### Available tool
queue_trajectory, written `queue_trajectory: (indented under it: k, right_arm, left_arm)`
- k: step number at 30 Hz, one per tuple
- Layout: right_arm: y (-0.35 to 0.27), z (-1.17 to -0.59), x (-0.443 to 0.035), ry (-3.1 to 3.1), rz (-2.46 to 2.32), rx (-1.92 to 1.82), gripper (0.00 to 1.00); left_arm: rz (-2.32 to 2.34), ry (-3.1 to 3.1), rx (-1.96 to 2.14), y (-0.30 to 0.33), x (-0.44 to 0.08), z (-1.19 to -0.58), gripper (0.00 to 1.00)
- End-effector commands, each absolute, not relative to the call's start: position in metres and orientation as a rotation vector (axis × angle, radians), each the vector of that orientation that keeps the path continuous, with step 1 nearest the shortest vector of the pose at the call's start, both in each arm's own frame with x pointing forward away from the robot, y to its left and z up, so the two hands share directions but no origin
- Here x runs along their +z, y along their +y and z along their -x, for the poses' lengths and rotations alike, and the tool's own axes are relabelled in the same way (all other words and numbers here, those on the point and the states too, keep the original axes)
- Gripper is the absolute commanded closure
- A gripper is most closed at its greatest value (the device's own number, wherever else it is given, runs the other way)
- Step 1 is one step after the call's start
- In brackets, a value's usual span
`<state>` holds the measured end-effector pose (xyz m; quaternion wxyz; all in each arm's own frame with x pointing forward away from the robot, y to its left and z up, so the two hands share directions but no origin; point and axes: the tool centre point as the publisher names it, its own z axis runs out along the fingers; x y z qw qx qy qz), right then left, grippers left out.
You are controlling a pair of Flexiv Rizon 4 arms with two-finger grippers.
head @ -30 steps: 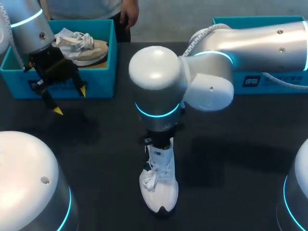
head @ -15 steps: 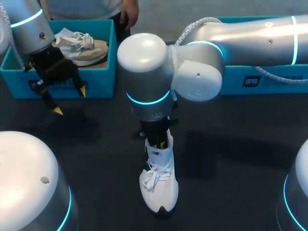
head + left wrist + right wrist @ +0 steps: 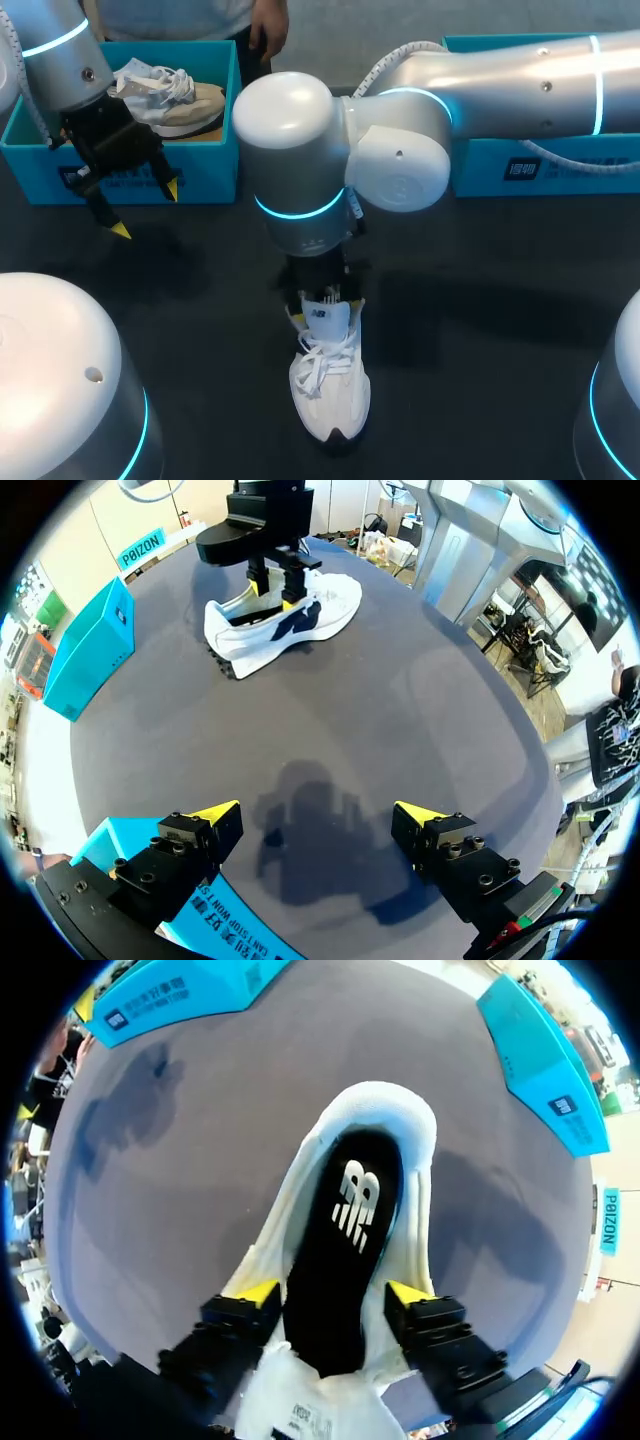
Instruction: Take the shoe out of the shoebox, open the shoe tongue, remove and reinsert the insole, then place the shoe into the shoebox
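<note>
A white shoe [image 3: 330,385] stands upright on the dark table, toe toward the front edge. My right gripper [image 3: 322,308] hangs straight over its mouth. In the right wrist view the fingers [image 3: 332,1292] stand apart, one yellow tip at each side of the shoe [image 3: 400,1125], and the black insole [image 3: 345,1250] lies flat inside between them. Nothing is gripped. My left gripper [image 3: 146,209] hovers open in front of the left shoebox, with bare table under it [image 3: 318,813]. From there the shoe [image 3: 290,620] and the right gripper [image 3: 275,580] show far ahead.
A teal shoebox [image 3: 215,160] at the back left holds a beige shoe [image 3: 180,100]. A second teal shoebox [image 3: 540,165] stands at the back right, behind my right arm. Both boxes [image 3: 180,1000] [image 3: 545,1060] lie well beyond the white shoe's heel.
My right gripper has gone from shut to open above the shoe's mouth, and that arm's elbow has swung left. The left arm has kept still.
</note>
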<state>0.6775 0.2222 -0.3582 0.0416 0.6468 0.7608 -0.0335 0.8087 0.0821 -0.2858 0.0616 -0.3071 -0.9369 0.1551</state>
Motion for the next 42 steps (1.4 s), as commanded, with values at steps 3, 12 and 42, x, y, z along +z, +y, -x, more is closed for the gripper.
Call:
queue_trajectory:
  k: [3, 12, 42]
  right_arm:
    - [0.228, -0.67, -0.35, 2.296, -1.976, -0.112, 0.0]
    - [0.229, -0.661, -0.344, 2.274, -1.986, -0.111, 0.0]
    - [0.22, -0.593, -0.298, 2.116, -2.045, -0.088, 0.0]
  left_arm:
    - [0.93, -2.836, 0.467, 0.083, -0.286, -0.807, 0.0]
    - [0.93, -2.836, 0.467, 0.083, -0.286, -0.807, 0.0]
    - [0.93, -2.836, 0.467, 0.083, -0.286, -0.807, 0.0]
